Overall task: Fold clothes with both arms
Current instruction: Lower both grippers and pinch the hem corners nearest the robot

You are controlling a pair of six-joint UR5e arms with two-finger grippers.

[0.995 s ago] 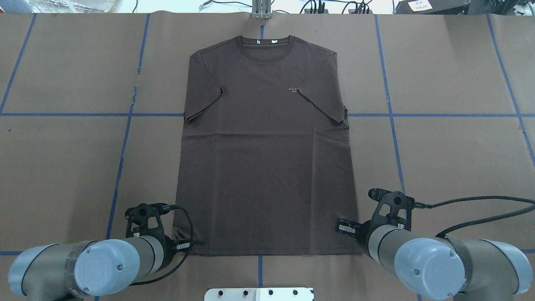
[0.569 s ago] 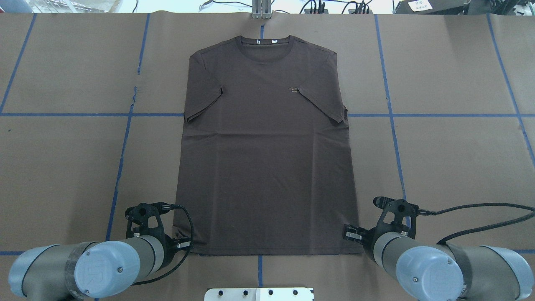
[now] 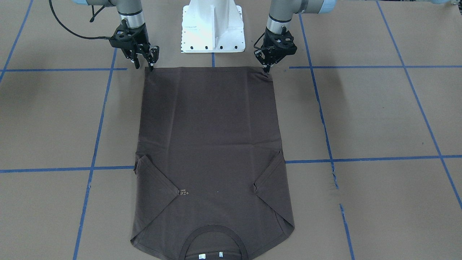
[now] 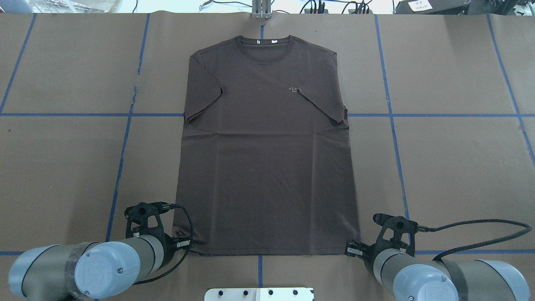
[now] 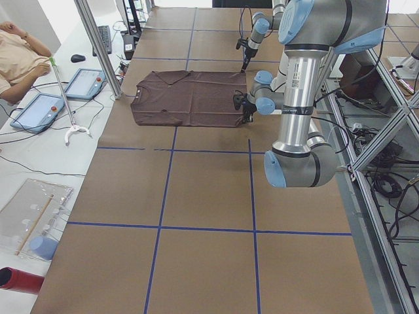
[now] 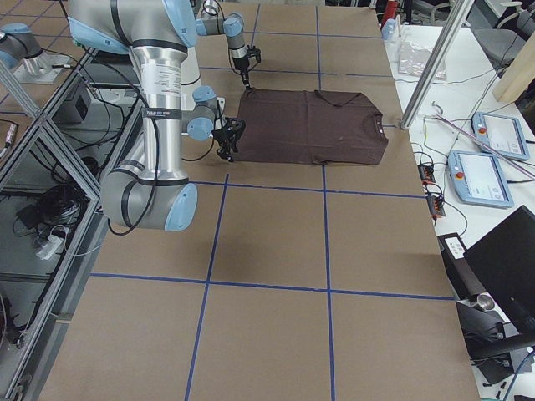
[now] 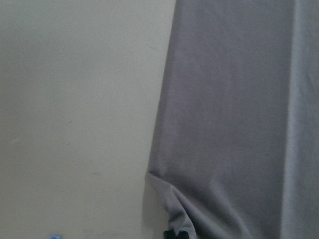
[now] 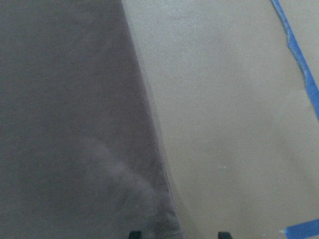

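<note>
Your dark brown T-shirt [image 4: 267, 159] lies flat and chest up in the middle of the paper-covered table [image 4: 451, 167], with both sleeves folded in. Its long axis runs straight away from the robot: the collar [image 4: 265, 42] is at the far end and the hem at the near end. The left gripper [image 3: 267, 69] is pinched on the hem's left corner, where the cloth puckers. The right gripper [image 3: 144, 67] is spread, its fingertips straddling the shirt's edge at the right corner. Over the last second the right gripper has drawn back toward the robot to reach that corner, while the left has barely moved.
</note>
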